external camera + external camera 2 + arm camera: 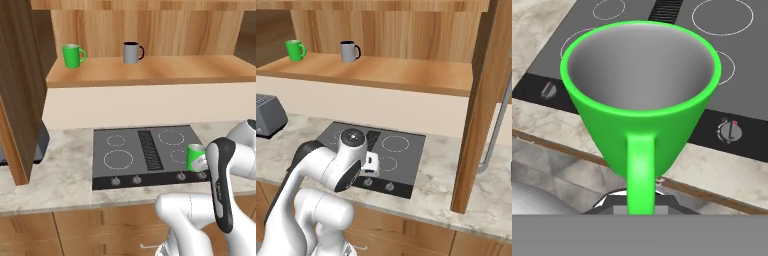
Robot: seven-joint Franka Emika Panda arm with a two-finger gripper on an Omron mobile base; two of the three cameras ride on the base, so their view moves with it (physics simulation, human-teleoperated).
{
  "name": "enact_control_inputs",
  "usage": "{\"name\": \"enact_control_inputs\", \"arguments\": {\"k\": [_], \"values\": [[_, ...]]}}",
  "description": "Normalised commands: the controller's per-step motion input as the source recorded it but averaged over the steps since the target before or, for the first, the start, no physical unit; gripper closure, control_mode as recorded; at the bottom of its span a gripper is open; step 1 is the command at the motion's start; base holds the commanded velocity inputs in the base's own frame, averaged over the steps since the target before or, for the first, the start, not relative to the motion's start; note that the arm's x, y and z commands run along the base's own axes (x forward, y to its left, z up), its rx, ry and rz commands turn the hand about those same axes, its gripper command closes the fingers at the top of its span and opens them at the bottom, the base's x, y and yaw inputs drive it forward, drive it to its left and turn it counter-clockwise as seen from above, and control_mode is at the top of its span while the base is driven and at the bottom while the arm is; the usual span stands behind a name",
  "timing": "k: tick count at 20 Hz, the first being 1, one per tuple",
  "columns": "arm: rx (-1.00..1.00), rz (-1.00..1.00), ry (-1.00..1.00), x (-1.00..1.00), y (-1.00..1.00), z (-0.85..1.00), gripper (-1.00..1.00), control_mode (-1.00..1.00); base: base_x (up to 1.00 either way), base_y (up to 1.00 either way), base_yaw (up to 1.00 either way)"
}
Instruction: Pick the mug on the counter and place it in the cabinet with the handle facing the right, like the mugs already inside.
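Marbled desk (60,175) and hob (145,155) lie below — the pincer (641,200) grips the mug (641,100) by its handle, raised over the desk's front edge.

The arm (326,170) is glossy white, built of rounded, swollen segments with dark grey bands at the joints. A long dark strip runs along one link (220,190) behind the tool, and a dark round cap with a pale centre (352,136) tops the joint above it
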Motion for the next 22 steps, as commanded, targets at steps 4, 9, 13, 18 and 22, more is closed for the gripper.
{"name": "enact_control_inputs", "arguments": {"k": [4,9,13,18,22], "values": [[0.00,0.00,0.00,0.00,0.00,0.00,1.00,1.00,0.36,0.16,0.07],[0.00,0.00,0.00,0.00,0.00,0.00,1.00,1.00,0.57,0.10,-0.08],[0.00,0.00,0.00,0.00,0.00,0.00,1.00,1.00,0.71,0.13,-0.11],[0.00,0.00,0.00,0.00,0.00,0.00,1.00,1.00,0.52,0.23,-0.11],[0.00,0.00,0.00,0.00,0.00,0.00,1.00,1.00,0.19,0.20,-0.04]]}}
